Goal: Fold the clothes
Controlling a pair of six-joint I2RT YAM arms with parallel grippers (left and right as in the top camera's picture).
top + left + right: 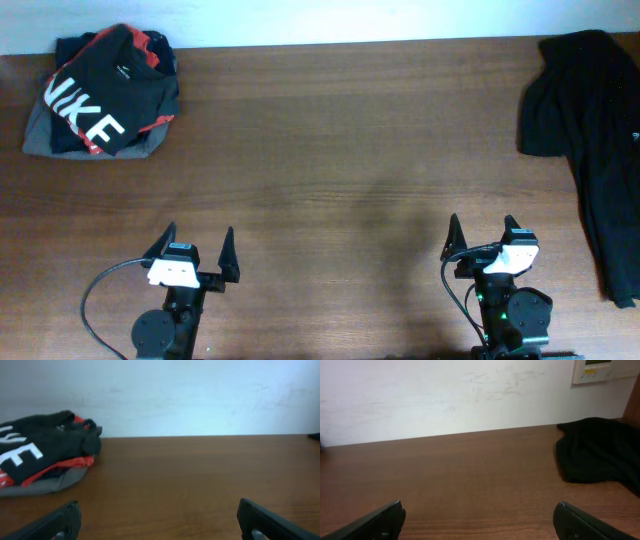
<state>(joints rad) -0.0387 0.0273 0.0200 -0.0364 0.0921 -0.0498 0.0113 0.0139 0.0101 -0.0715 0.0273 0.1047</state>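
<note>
Scene: a brown wooden table (pixel 330 150) under the overhead camera, with a pale wall behind it and two robot arms at the near edge.
Left gripper (pixel 199 245): jaws spread wide over bare wood and holding nothing; its dark fingers (pixel 55 522) frame the lower corners of the wrist view.
Right gripper (pixel 484 235): likewise wide open and empty, near the table's front edge and well apart from any cloth.
Black NIKE T-shirt (pixel 95 95): lies folded at the far left corner of the table, white lettering upward, on top of a small pile.
Pile: a red layer (pixel 75 462) shows under the shirt, with a grey garment (pixel 35 135) at the bottom.
Black garment (pixel 585 110): crumpled and unfolded at the far right, trailing down along the table's right edge; no lettering can be seen on it.
Wall: a pale panel (pixel 600 370) is mounted above the right corner.
</note>
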